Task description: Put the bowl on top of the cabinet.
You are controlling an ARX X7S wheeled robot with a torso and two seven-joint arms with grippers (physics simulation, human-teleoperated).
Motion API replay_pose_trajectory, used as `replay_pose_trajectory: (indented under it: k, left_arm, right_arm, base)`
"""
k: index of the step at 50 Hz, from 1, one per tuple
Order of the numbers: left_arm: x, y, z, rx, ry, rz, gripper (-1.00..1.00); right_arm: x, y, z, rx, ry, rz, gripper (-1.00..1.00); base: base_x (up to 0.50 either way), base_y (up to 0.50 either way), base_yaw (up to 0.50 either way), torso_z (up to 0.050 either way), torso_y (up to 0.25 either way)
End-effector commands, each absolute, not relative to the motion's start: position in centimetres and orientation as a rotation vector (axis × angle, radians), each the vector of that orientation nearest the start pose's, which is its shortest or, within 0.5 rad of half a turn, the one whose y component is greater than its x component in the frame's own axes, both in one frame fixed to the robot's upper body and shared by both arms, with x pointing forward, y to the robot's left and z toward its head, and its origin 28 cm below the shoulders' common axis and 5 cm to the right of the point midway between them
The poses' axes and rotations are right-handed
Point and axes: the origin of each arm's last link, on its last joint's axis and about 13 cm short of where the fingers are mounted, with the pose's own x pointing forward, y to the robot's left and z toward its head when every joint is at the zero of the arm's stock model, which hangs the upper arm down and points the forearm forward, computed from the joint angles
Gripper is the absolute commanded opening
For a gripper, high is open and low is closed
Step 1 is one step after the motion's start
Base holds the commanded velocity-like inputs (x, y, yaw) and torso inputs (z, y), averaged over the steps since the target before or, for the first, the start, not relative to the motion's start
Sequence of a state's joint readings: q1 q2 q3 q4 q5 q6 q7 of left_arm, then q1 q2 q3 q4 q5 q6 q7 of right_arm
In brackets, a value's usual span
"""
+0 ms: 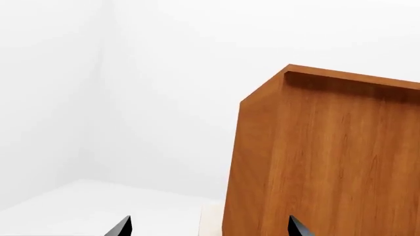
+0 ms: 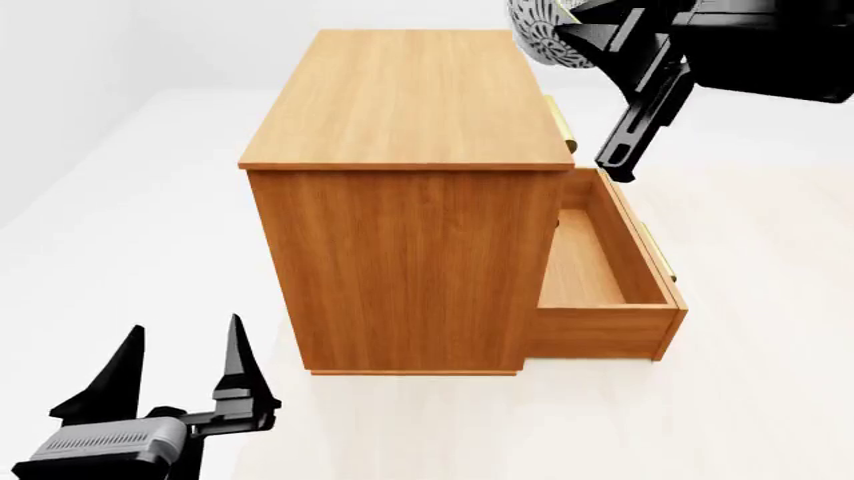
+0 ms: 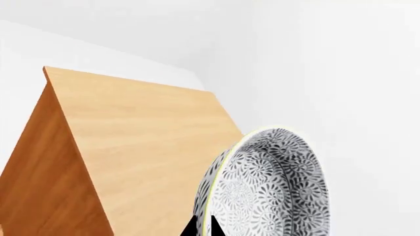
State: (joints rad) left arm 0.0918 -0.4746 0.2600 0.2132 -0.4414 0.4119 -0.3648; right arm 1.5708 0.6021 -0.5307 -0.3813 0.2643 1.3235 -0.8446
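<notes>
Bowl (image 3: 269,187) white with dense blue-grey leaves, tilted, clamped in right pincer (image 3: 200,227), above cabinet (image 2: 400,100)

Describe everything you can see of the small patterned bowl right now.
The small round white ceramic bowl with a dense blue-grey leaf pattern is held off the ground, tipped onto its side so its patterned inside shows in the right wrist view. The right end effector pinches its rim, one dark finger on each face. In the head view only part of it shows at the top edge, above the far right corner of the orange-brown wooden cabinet. It does not touch the cabinet's flat top.
</notes>
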Motion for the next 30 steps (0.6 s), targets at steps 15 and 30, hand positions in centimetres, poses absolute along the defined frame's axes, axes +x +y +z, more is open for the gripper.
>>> replay_pose_trajectory:
  k: [15,30]
  left_arm:
    - [19.1,24.9,6.6,-0.148,-0.359,0.043,1.00]
    - [19.0,25.0,6.7,-0.147,-0.358,0.045,1.00]
  right_arm:
    - [27.3,-16.5,40.4,-0.764,0.013,0.622,-1.00]
    - [27.8,-16.4,39.6,-0.769,0.052,0.639,-1.00]
  base:
    - [0.00,0.00,0.00,0.000,0.001]
    - [0.00,0.00,0.00,0.000,0.001]
